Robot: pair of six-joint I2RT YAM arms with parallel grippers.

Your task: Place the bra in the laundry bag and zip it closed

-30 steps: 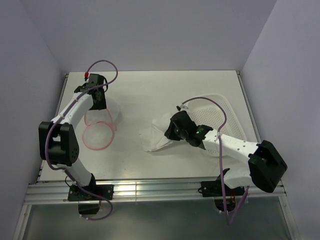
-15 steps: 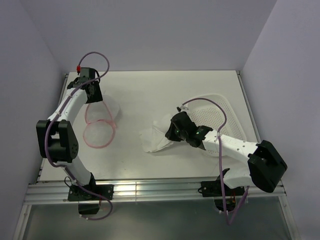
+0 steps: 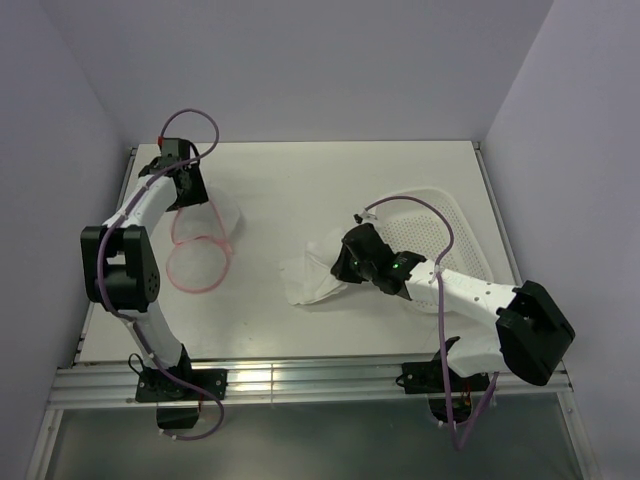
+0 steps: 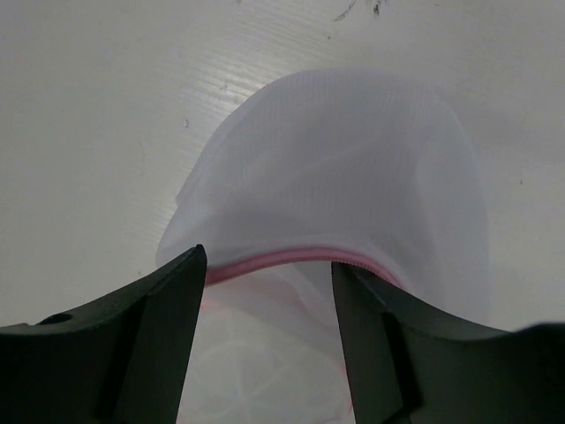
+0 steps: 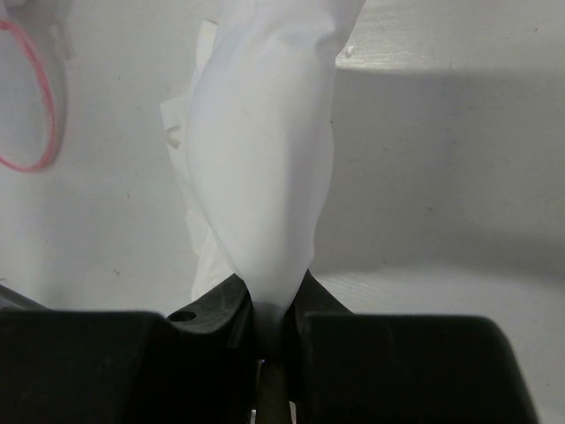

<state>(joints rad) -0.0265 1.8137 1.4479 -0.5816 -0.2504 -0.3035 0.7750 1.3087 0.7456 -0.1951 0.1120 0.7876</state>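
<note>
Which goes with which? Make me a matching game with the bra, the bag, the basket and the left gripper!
Things:
1. bra
2. bag
3. basket
4. left gripper

States:
A. open, fingers apart
B. white with lots of holes, on the right
C. pinched in the right gripper
D. see-through mesh with pink trim, on the left

Pairs: 1-C, 2-D, 3-B, 4-A
</note>
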